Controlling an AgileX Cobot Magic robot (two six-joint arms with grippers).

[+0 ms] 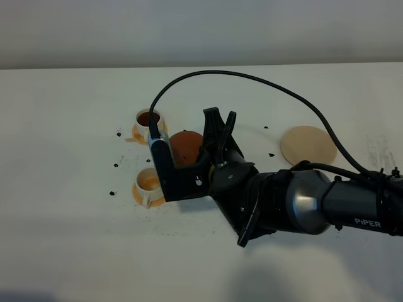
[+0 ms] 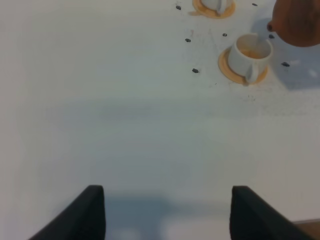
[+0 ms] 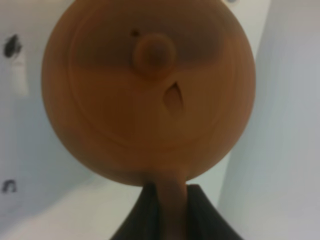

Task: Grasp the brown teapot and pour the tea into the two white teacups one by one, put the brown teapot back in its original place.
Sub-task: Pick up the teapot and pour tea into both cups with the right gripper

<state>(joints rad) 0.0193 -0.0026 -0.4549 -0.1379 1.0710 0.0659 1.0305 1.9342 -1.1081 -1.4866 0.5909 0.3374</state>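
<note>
The brown teapot (image 1: 184, 148) hangs above the table just right of the two white teacups. My right gripper (image 1: 211, 141) is shut on its stubby handle (image 3: 172, 210), and the lid knob (image 3: 155, 52) faces the right wrist camera. The far teacup (image 1: 149, 118) holds dark tea on its orange saucer. The near teacup (image 1: 148, 184) shows a paler inside, and the teapot's spout (image 2: 270, 26) sits close above it. The beige coaster (image 1: 308, 145) lies bare at the right. My left gripper (image 2: 170, 215) is open over bare table, apart from the near teacup (image 2: 250, 51).
Small dark specks (image 1: 115, 165) dot the white table around the cups. The right arm (image 1: 327, 201) and its black cable (image 1: 252, 78) stretch across the table's right half, partly over the coaster's near edge.
</note>
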